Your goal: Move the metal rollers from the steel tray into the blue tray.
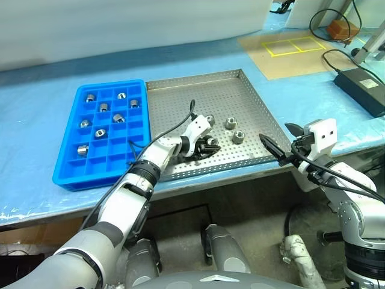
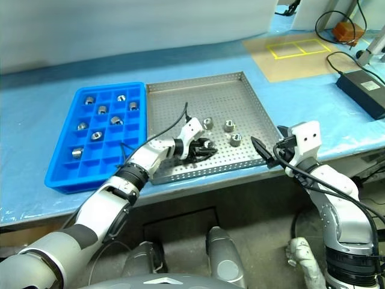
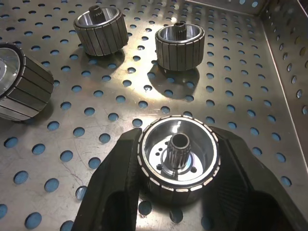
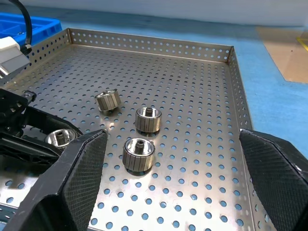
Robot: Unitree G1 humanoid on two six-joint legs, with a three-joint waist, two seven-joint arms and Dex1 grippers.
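Head pair looking down from above, both wrist cameras close over the steel tray

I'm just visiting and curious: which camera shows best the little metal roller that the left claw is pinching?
The left wrist view: the held roller sits close up between the left gripper fingers, its hollow centre visible. The head views show mostly the gripper hiding it; the right wrist view shows it at the edge, partly hidden by a black finger.

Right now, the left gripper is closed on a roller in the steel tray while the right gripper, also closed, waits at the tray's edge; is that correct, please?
Not quite: the right gripper is open, its fingers spread wide in the right wrist view. The rest holds: the left gripper is closed on a roller in the steel tray.
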